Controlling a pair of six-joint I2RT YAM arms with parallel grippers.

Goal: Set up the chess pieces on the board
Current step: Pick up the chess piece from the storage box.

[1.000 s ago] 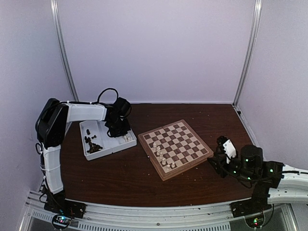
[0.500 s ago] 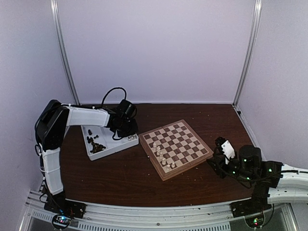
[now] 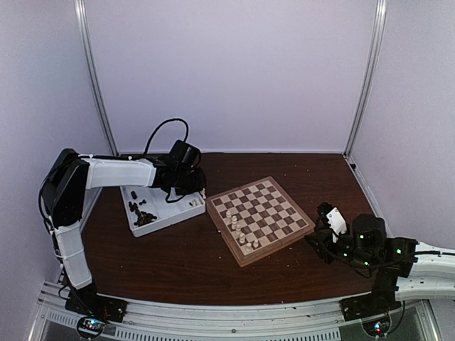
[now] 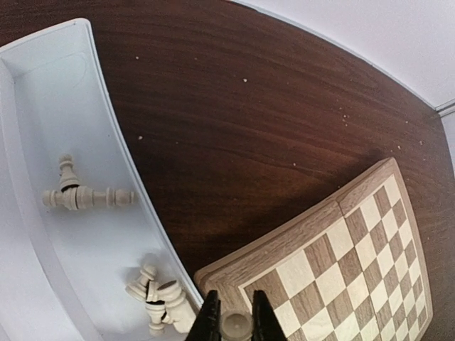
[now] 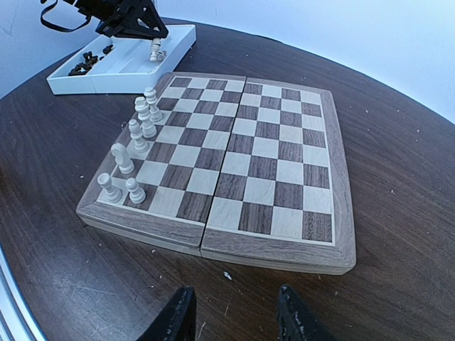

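The board (image 3: pixel 274 206) lies at the table's middle with several cream-white chess pieces (image 3: pixel 238 231) standing along its near-left edge (image 5: pixel 135 138). My left gripper (image 3: pixel 197 181) hangs over the gap between tray and board. It is shut on a cream-white chess piece (image 4: pixel 236 327), just above the board's corner (image 4: pixel 284 249). More cream pieces (image 4: pixel 85 197) lie in the tray. My right gripper (image 5: pixel 238 320) stands open and holds nothing, low over the table short of the board's right edge (image 5: pixel 341 213).
A white compartmented tray (image 3: pixel 163 220) sits left of the board, with dark brown pieces (image 3: pixel 138 213) in one compartment and cream ones (image 4: pixel 160 298) in another. Its straight wall (image 4: pixel 114 121) runs close to the board's corner. Purple walls enclose the table.
My left arm has swung right, from over the tray to the board's left corner, with the cream piece in its jaws. The right arm has not moved.
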